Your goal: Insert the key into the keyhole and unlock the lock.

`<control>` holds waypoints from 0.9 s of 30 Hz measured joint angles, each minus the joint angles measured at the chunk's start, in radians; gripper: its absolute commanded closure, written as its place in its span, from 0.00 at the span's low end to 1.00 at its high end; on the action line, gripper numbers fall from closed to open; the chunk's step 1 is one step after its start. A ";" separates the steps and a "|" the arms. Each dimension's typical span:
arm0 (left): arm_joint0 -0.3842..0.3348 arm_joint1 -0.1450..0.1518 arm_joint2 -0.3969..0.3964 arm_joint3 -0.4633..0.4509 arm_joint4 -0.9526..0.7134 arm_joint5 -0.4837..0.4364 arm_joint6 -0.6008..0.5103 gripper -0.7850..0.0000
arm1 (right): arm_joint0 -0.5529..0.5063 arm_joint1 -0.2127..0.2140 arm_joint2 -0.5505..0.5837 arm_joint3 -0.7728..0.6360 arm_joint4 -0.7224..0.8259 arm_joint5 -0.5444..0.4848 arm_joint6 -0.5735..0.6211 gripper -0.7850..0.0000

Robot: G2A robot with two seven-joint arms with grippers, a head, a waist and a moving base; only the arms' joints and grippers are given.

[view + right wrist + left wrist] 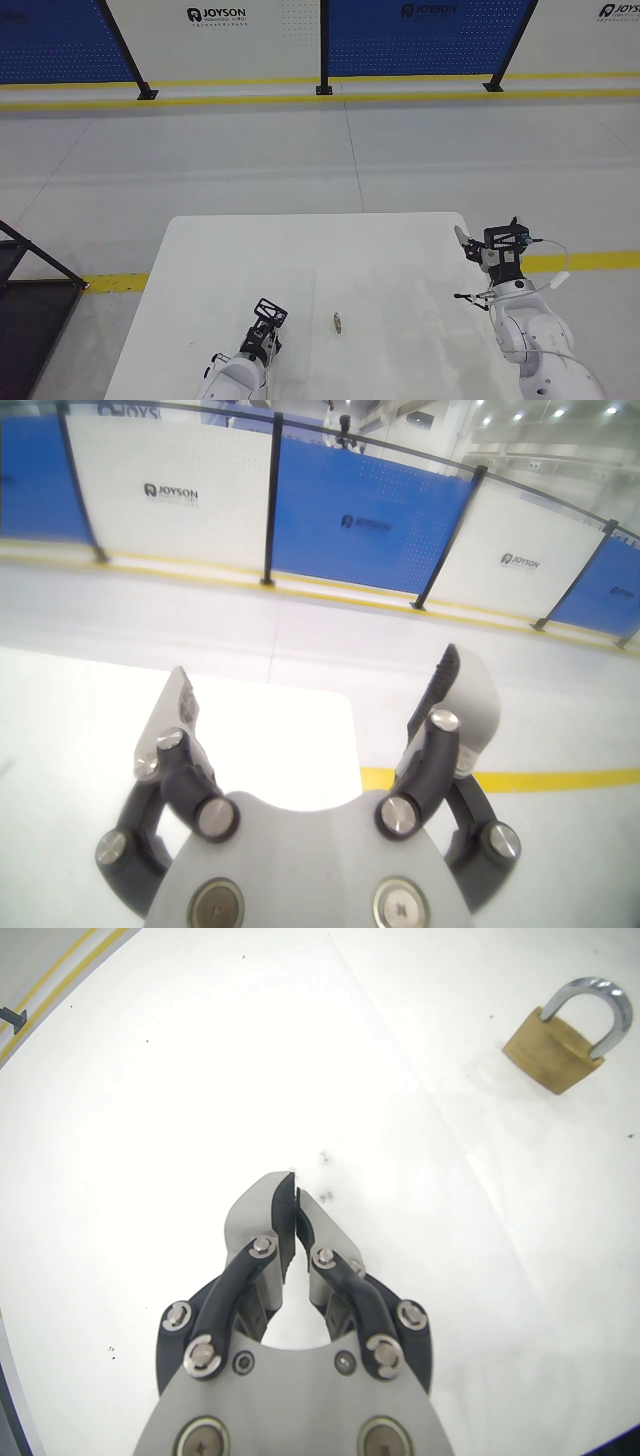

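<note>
White table (400, 260) on a grey floor (300, 150), blue/white fence panels (220, 40) far back, yellow lines (250, 100) in front of them. 1 lock (560, 1048) (brass, lying flat) mid-table, near side. 2 grippers: left gripper (295, 1185) just left of it, pressed closed, nothing visible btwn the pads. Right gripper (312, 662) is wide open and empty, over the far right corner.

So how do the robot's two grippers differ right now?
The left gripper is shut; the right gripper is wide open. The left gripper points down at the table near the padlock; the right gripper looks out past the table's corner toward the fence. Both share the same metal-and-black build.
</note>
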 measured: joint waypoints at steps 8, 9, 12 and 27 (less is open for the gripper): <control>0.080 0.012 -0.086 -0.115 -0.081 -0.030 0.081 1.00 | 0.000 0.000 0.000 0.000 0.000 0.000 0.000 0.00; 0.091 0.014 -0.101 -0.130 -0.102 -0.039 0.108 1.00 | 0.000 0.000 0.000 0.000 0.000 0.000 0.000 0.00; 0.133 0.020 -0.157 -0.169 -0.199 -0.105 0.231 1.00 | 0.000 0.000 0.000 0.000 0.000 0.000 0.000 0.00; 0.107 0.039 -0.285 0.093 -0.513 -0.666 0.927 1.00 | -0.017 -0.009 -0.190 0.056 -0.231 -0.062 0.094 0.00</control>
